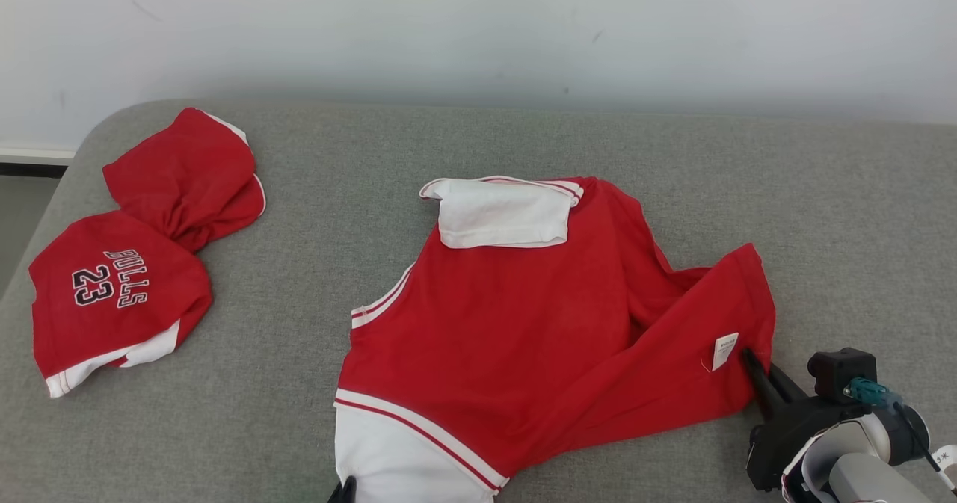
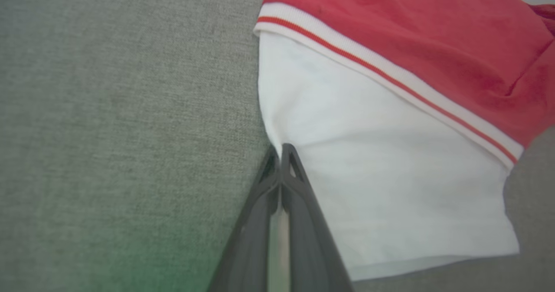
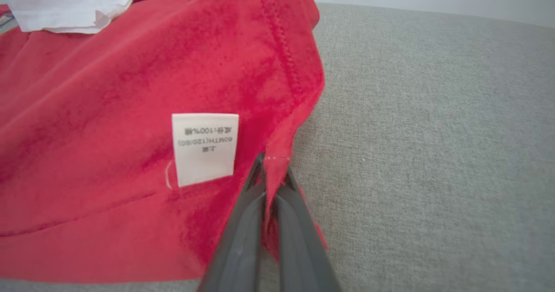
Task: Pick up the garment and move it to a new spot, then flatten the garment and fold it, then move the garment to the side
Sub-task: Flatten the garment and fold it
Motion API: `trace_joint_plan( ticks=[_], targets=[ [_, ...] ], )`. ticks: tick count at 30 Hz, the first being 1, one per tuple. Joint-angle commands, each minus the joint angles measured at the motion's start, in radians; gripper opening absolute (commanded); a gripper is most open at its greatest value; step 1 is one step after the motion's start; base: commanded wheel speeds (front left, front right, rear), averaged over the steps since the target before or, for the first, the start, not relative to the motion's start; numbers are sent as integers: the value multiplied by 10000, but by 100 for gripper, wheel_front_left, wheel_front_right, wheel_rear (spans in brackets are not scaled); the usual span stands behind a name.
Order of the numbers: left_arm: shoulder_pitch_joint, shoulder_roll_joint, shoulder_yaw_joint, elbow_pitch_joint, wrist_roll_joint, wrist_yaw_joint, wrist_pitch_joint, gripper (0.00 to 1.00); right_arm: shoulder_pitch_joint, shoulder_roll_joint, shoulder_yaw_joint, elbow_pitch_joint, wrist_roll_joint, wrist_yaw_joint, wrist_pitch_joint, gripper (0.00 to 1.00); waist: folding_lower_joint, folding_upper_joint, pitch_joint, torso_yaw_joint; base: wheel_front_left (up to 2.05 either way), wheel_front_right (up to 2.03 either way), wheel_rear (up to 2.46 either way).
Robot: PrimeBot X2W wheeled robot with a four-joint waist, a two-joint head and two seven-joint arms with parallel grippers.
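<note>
The garment (image 1: pixel 523 316), a red top with white sleeves and red-and-white striped trim, lies spread on the middle of a grey cloth-covered surface (image 1: pixel 673 159), its body reaching down toward the surface's near edge. One white sleeve (image 1: pixel 501 215) is folded over the top of the red body, on the side toward the far edge of the surface. The other white sleeve (image 2: pixel 390 153) lies at the near edge. The garment's right-hand part is rumpled, with a deep fold running through it, and a small white label (image 1: pixel 725 350) with printed lettering shows on the red cloth there.

The left gripper (image 2: pixel 282 151) has its two dark fingers pressed together on the edge of the near white sleeve, and the cloth puckers where the tips pinch it. In the head view just its tip (image 1: pixel 344 490) shows at the near edge of the surface.

The right gripper (image 1: pixel 750 357) is at the right part of the surface, toward the near edge. Its fingers are closed on the red hem beside the label (image 3: pixel 205 149), with a strip of red cloth (image 3: pixel 108 88) caught between them (image 3: pixel 271 164).

A second red piece, a pair of shorts (image 1: pixel 127 286) printed "BULLS 23", lies bunched at the left end of the surface, well apart from the garment.
</note>
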Motion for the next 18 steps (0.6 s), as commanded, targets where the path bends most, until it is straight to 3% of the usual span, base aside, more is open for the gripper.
trace_joint_plan(
  ticks=[1, 12, 18],
  targets=[
    [116, -129, -127, 44, -11, -85, 193, 0, -69, -102, 100, -37, 85, -24, -116, 0, 0, 0, -47, -4, 0, 0, 0],
    [-18, 258, 800, -2689, -95, -146, 105, 0, -178, -477, 745, -1204, 747, -24, -272, 0, 0, 0, -259, -217, 0, 0, 0],
    [-1040, 652, 1016, -3608, -292, -143, 195, 0, -677, -613, 875, -2212, 1102, -24, -274, 0, 0, 0, -148, -311, 0, 0, 0]
  ],
)
